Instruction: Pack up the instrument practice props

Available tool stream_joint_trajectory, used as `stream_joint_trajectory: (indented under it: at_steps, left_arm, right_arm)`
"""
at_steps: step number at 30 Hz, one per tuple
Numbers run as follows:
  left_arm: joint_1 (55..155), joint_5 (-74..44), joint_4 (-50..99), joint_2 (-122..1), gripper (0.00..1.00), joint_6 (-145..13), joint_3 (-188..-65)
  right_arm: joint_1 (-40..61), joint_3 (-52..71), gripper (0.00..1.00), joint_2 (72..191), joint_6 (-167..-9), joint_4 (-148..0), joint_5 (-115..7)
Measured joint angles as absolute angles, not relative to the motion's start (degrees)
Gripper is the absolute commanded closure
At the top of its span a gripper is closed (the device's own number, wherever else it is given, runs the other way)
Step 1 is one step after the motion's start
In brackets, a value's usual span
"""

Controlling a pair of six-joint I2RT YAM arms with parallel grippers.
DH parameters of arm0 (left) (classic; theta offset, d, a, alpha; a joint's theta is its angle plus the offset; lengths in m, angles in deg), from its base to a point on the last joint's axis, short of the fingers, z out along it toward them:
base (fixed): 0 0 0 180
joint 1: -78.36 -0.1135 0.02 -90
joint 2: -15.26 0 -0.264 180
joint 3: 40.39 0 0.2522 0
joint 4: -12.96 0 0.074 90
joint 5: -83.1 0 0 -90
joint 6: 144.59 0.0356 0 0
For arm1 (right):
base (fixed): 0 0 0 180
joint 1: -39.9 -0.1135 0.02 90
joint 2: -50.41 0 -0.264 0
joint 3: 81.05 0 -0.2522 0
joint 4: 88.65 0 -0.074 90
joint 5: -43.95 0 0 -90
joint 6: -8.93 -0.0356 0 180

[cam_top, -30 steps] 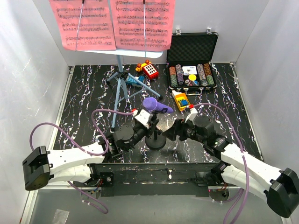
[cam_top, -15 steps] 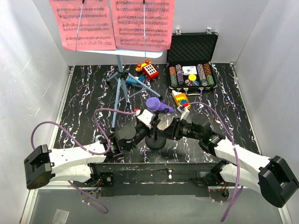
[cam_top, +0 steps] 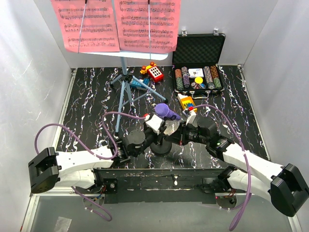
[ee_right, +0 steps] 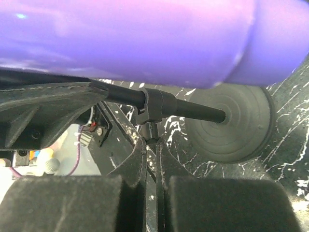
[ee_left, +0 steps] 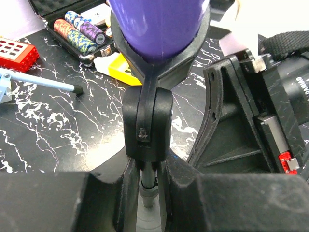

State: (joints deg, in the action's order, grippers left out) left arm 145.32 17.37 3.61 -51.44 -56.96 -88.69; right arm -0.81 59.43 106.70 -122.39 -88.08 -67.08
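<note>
Black, white-veined tabletop (cam_top: 87, 101) fills a white-walled booth. The thin black mic stand (cam_top: 161, 145) stands upright on its round base close to the near edge, between the two arms. The clip at its top cradles the purple microphone (cam_top: 164, 111), which lies tilted with its head toward the left arm's side.

The left gripper (ee_left: 147, 176) comes in from the stand's left. It is clamped on the thin pole just below the clip's hinge, its jaws drawn in until only the pole parts them. The right gripper (ee_right: 151, 145) reaches in from the stand's right, at the collar on the pole. Its jaws are closed almost together, pinching the small tab that hangs from that collar.

Beyond the mic stand and to its left, toward the back wall, the light-blue music stand (cam_top: 124, 82) rests on its tripod legs. The pink sheet-music pages (cam_top: 91, 24) are spread across its desk. Behind the mic stand and to its right lies the open black case of poker chips (cam_top: 198, 53). A small yellow toy sits between that case and the mic stand.
</note>
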Motion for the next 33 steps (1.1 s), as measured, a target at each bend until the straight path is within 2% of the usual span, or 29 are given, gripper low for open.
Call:
stream_joint_trajectory:
  at_steps: [5, 10, 14, 18, 22, 25, 29, 33]
  left_arm:
    - [145.69, 17.35, 3.61, -52.44, 1.0, -57.24, -88.69]
    - [146.02, 17.15, 3.22, -53.34, 1.0, -57.94, -88.67]
    - [146.22, 17.11, 2.3, -53.89, 1.0, -58.31, -88.15]
    - [146.22, 17.13, 1.07, -54.28, 1.0, -58.75, -87.21]
    - [146.22, 17.17, -0.48, -55.37, 1.0, -59.3, -86.14]
    - [146.22, 17.28, -1.53, -55.68, 0.88, -59.78, -85.28]
    - [146.22, 16.97, -2.38, -54.26, 0.61, -60.83, -83.49]
    - [146.22, 16.69, -1.09, -51.11, 0.48, -62.49, -80.93]
  right_arm:
    - [-1.66, 58.01, 0.98, 105.2, -117.5, -83.68, -65.01]
    - [-2.18, 57.16, 0.68, 103.23, -114.59, -79.79, -63.08]
    - [-2.01, 56.43, 0.49, 100.34, -112.97, -76.6, -60.81]
    - [-1.7, 55.17, 0.41, 97.52, -111.88, -73.65, -59.26]
    - [-1.7, 54.86, 0.39, 94.86, -111.2, -70.2, -58.71]
    - [-1.68, 54.86, 0.39, 92.56, -110.85, -67.71, -58.12]
    - [-1.7, 54.86, 0.38, 89.7, -110.55, -64.65, -57.45]
    - [-1.7, 54.69, 0.38, 87.84, -110.02, -62.13, -56.33]
